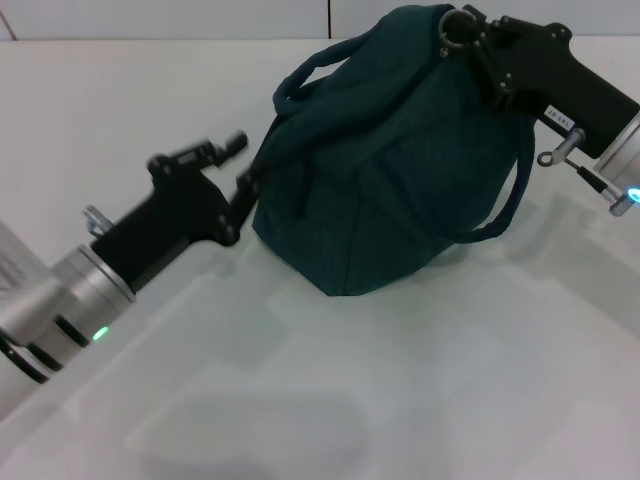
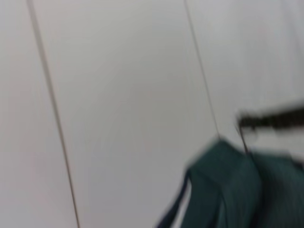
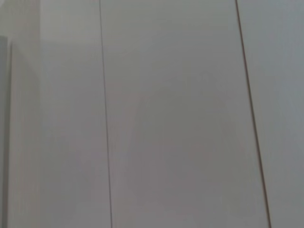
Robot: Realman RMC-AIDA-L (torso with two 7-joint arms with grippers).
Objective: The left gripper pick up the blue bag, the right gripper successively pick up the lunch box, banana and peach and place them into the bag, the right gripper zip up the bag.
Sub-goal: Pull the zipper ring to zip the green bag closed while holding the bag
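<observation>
Teal blue bag [image 1: 380,180] between left hand [image 1: 245,170], right hand [image 1: 455,30].

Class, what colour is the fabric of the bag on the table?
Dark teal-blue; the bag shows best in the head view.

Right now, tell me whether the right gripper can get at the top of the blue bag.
Probably yes. The right gripper is already at the top of the blue bag, with nothing between them. The left gripper is against the bag's side, clear of that path. Whether the right one holds anything cannot be seen.
</observation>
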